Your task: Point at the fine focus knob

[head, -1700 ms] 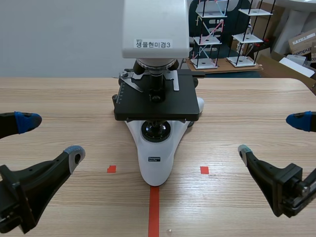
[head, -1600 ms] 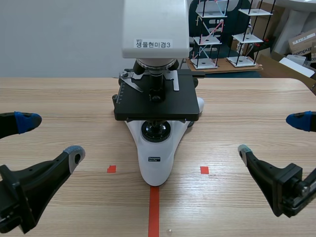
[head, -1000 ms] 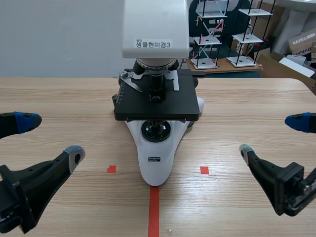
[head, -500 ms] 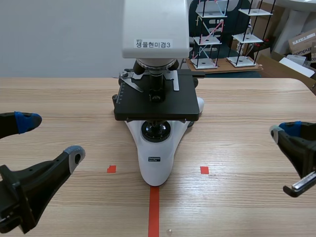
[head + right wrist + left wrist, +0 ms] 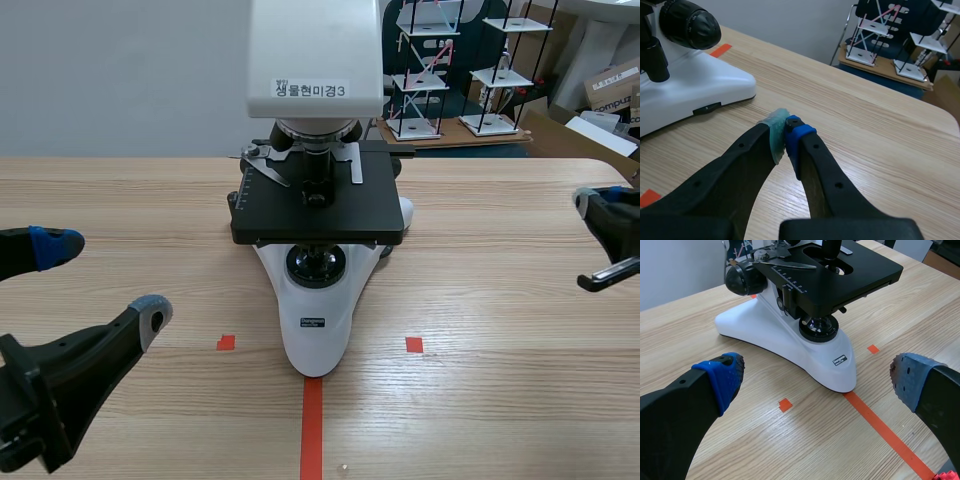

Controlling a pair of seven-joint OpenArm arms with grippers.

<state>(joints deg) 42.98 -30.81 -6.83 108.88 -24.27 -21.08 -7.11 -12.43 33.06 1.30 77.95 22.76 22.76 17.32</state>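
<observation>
Low at the frame's left, my left gripper (image 5: 103, 278) hangs with fingers spread wide. At the right edge, my right gripper (image 5: 592, 198) has its fingers pressed together on nothing. The microscope (image 5: 315, 300) stands at centre. Its black focus knob (image 5: 690, 24) sits on its side, ahead of my right gripper and apart from it.

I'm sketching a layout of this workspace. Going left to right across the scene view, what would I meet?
Open left end effector → white microscope with black stage → shut right end effector.
</observation>
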